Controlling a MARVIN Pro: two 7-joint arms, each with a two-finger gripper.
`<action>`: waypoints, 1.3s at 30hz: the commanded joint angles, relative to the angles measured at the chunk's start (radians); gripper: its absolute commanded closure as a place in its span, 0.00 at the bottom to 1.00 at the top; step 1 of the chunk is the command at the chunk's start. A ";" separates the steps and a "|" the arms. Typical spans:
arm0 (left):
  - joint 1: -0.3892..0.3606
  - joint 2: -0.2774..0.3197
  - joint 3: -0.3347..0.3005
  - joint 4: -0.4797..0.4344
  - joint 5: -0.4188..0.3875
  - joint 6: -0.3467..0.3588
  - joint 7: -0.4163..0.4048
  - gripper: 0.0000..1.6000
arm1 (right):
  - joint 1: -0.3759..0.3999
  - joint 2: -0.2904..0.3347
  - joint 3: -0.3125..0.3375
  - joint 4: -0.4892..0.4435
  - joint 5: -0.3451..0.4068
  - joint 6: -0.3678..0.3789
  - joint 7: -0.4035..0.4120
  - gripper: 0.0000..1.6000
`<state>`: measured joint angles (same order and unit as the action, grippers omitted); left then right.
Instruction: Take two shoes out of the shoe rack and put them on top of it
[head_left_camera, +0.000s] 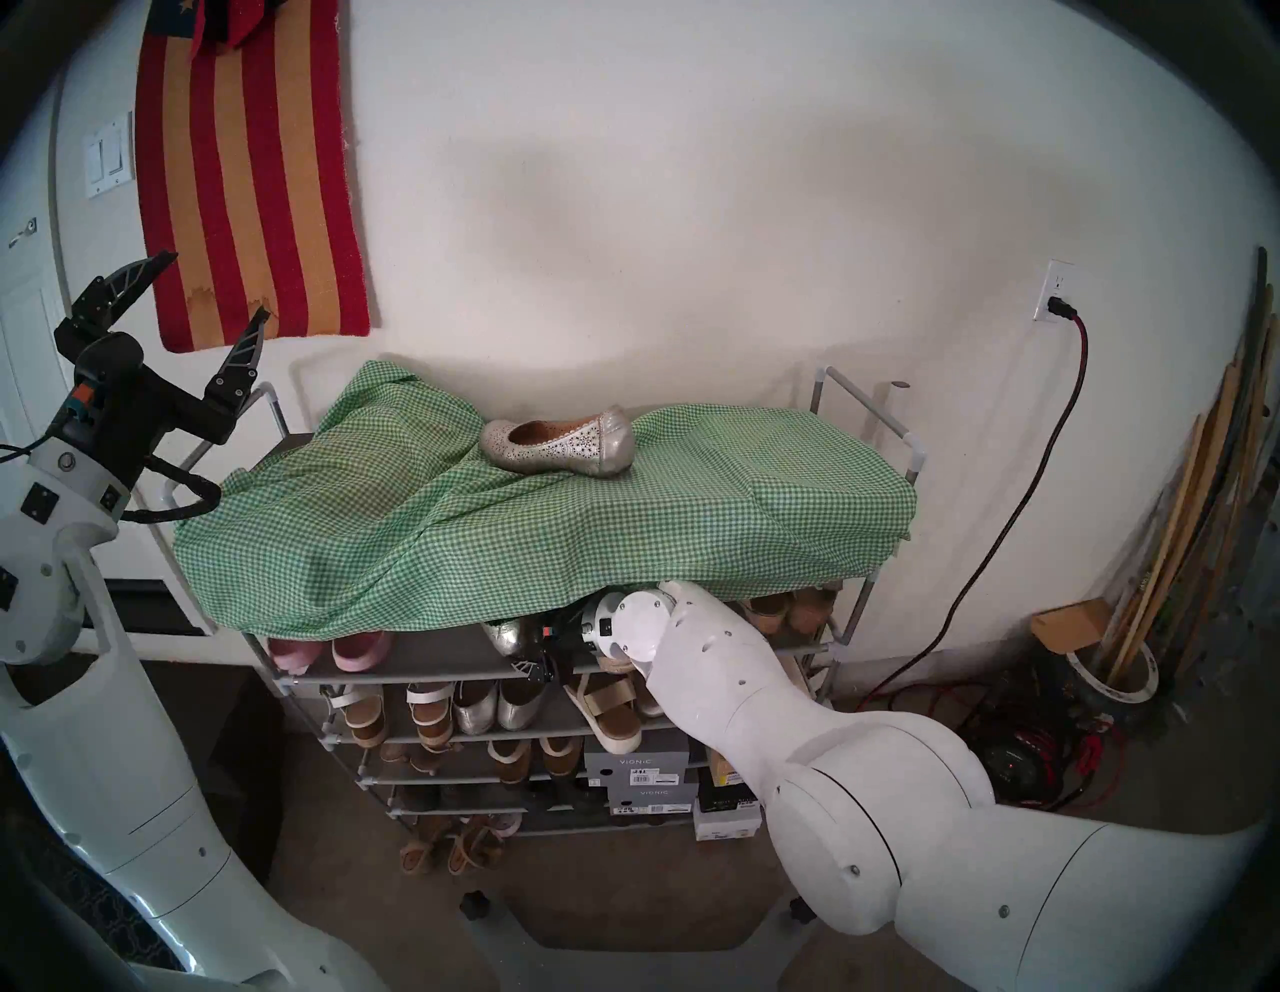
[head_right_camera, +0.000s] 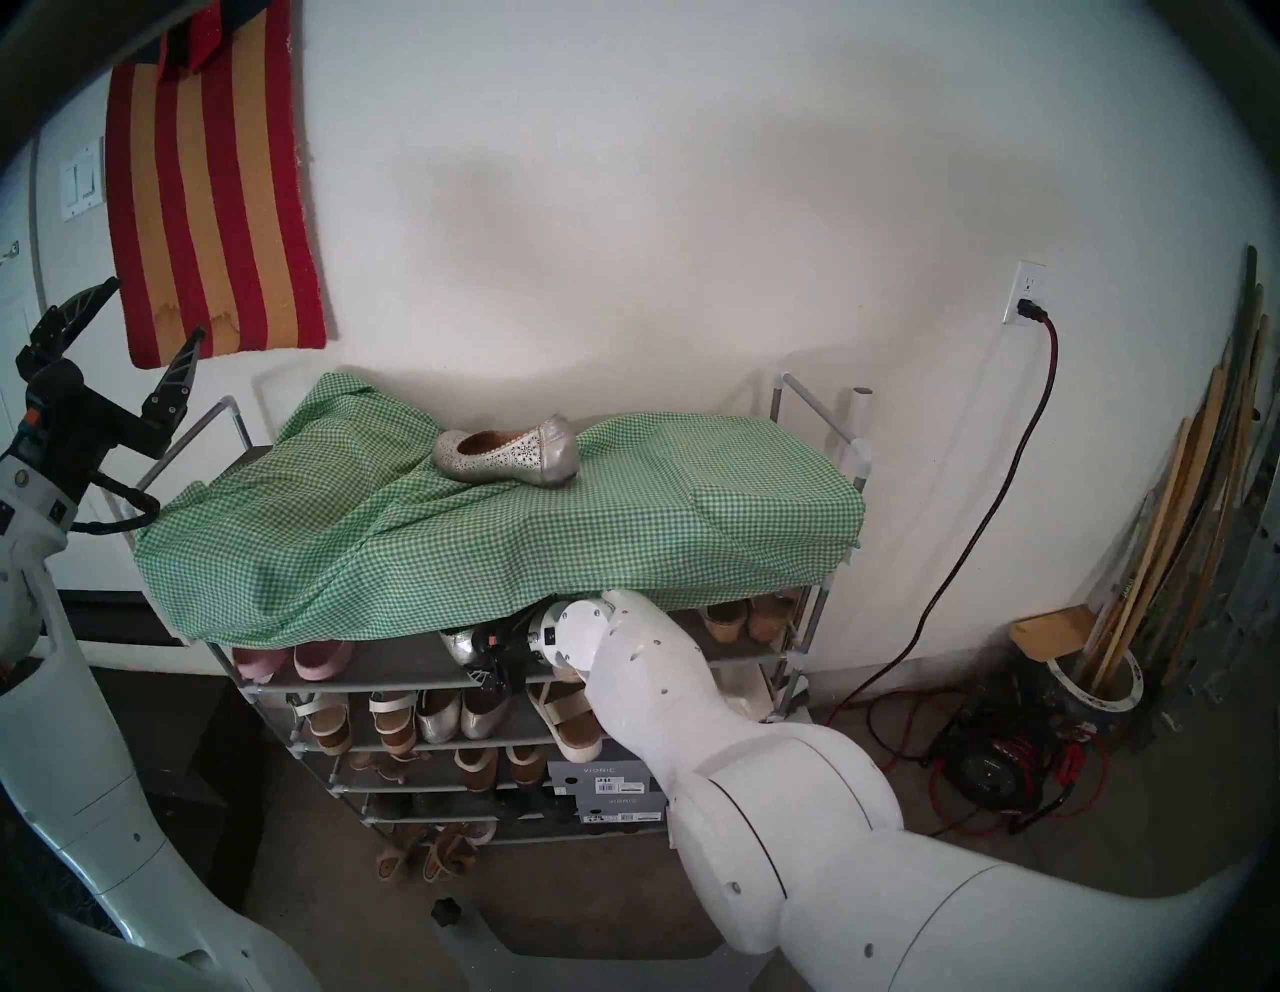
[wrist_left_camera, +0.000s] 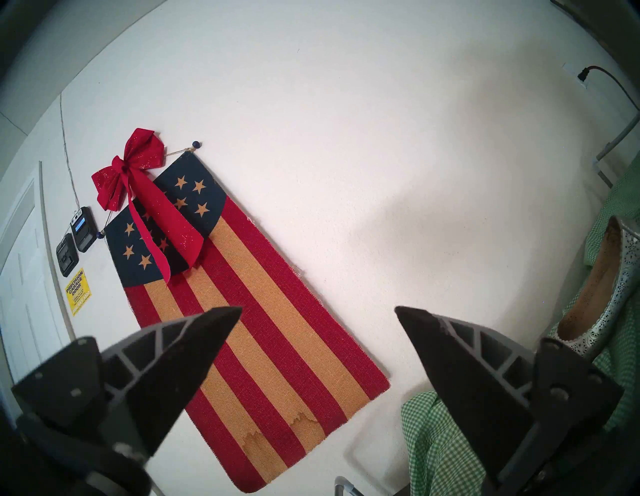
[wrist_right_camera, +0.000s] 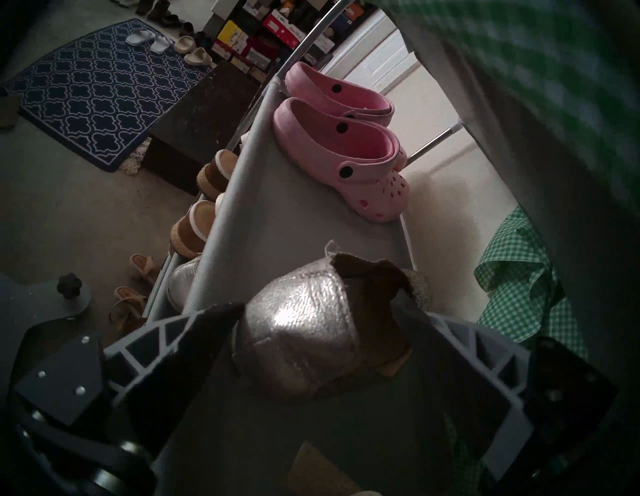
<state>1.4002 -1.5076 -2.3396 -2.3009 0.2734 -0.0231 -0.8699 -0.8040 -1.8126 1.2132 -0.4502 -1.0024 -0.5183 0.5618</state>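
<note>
One perforated silver flat (head_left_camera: 557, 450) (head_right_camera: 505, 450) sits upright on the green gingham cloth (head_left_camera: 554, 540) that covers the top of the grey shoe rack (head_left_camera: 429, 668). It also shows at the right edge of the left wrist view, shoe (wrist_left_camera: 602, 294). The other silver flat (wrist_right_camera: 301, 332) sits on the shelf just under the cloth. My right gripper (wrist_right_camera: 318, 306) reaches in there, open, one finger on each side of the shoe's heel end. My left gripper (head_left_camera: 216, 285) (wrist_left_camera: 318, 308) hangs open and empty in the air, left of the rack.
Pink clogs (wrist_right_camera: 343, 145) stand further along the same shelf. Plain silver flats (head_left_camera: 495, 706), sandals and shoe boxes (head_left_camera: 637, 769) fill the lower tiers. A striped flag (head_left_camera: 249, 173) hangs on the wall. A power cord (head_left_camera: 1032, 499) and wooden slats (head_left_camera: 1191, 499) are at the right.
</note>
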 joint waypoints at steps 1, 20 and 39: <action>0.001 0.001 0.002 -0.001 0.001 -0.002 -0.002 0.00 | 0.113 -0.026 0.010 0.007 0.015 -0.010 0.057 0.00; -0.001 -0.001 0.001 -0.001 0.003 -0.002 -0.005 0.00 | 0.167 -0.045 0.050 0.046 0.044 -0.032 0.187 1.00; -0.004 -0.004 0.000 -0.001 0.005 -0.003 -0.009 0.00 | 0.163 -0.063 0.114 0.074 0.111 -0.163 0.230 1.00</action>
<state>1.3946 -1.5131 -2.3418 -2.3008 0.2775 -0.0233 -0.8768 -0.7093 -1.8399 1.3124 -0.3305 -0.9216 -0.6042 0.7805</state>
